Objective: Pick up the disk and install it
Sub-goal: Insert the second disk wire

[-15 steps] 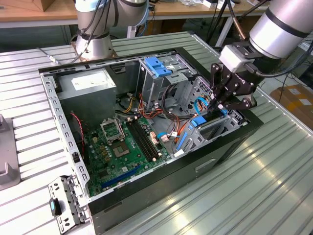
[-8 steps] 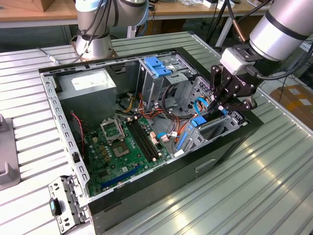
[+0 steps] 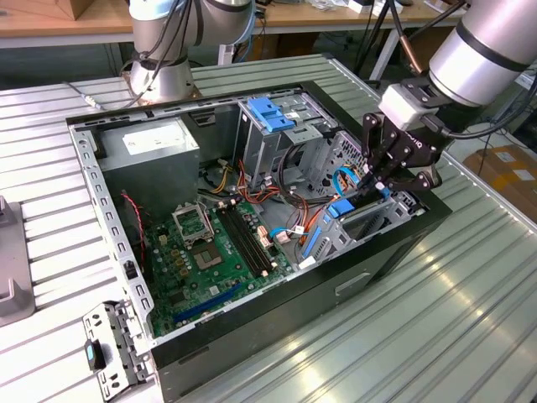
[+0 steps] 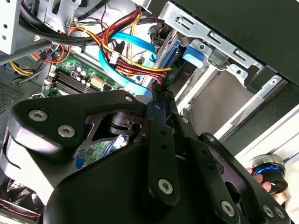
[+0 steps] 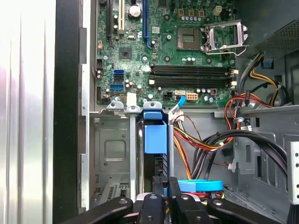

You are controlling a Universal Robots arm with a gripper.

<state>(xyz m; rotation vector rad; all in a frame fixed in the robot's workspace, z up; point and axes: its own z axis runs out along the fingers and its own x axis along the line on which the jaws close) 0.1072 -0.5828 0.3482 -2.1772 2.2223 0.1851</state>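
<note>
A: The hand (image 3: 375, 186) reaches into the open computer case (image 3: 277, 312) at the drive bay (image 3: 369, 225). Its fingers look pressed together on the upper edge of the disk (image 3: 352, 207), though we cannot tell the grip for certain.

B: In the first wrist view the disk's blue frame (image 5: 155, 133) stands upright between the bay rails. We judge it best kept square to the rails and clear of the blue cable (image 5: 200, 185).

Exterior view high, angled down on open computer case (image 3: 109, 218), both wrist views close inside, sharing motherboard (image 5: 163, 51).
</note>
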